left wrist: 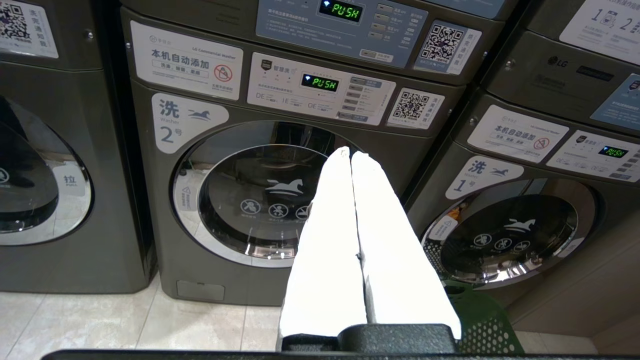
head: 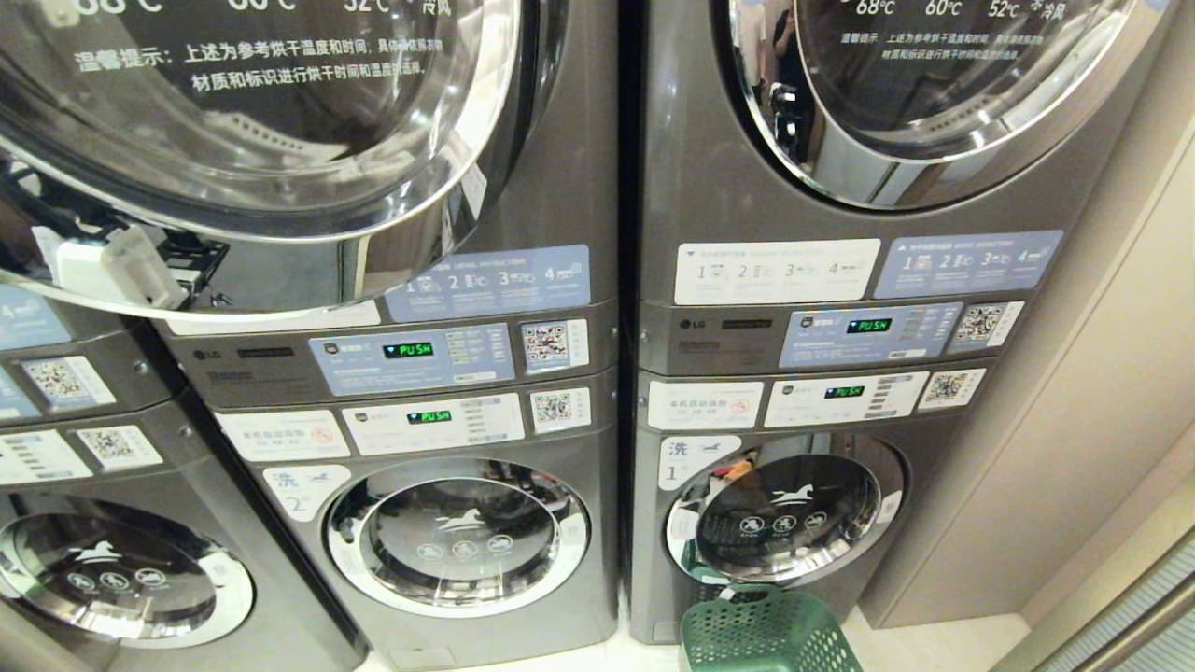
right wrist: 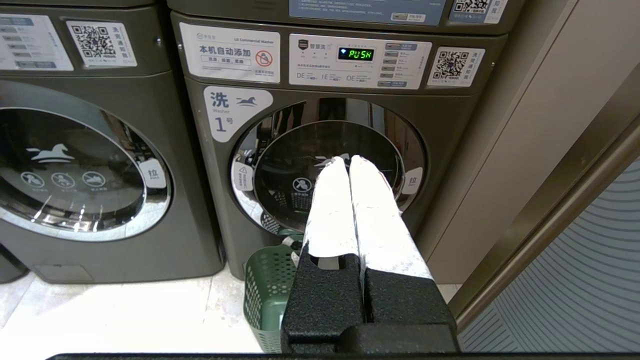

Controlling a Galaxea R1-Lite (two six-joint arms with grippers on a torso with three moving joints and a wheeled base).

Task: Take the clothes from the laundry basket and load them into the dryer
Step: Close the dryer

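Right gripper [right wrist: 348,159] and left gripper [left wrist: 348,153] were closed, empty | laundry basket [head: 766,635] not yet reached | descent to it was needed.

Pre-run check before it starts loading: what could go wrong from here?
1. The green basket sits low, tight against the washer marked 1; a reach down could knock that door.
2. The left upper dryer door hangs open into the aisle, so a rising arm could hit it.
3. Both grippers, left and right, are shut and empty; they must open before grabbing.
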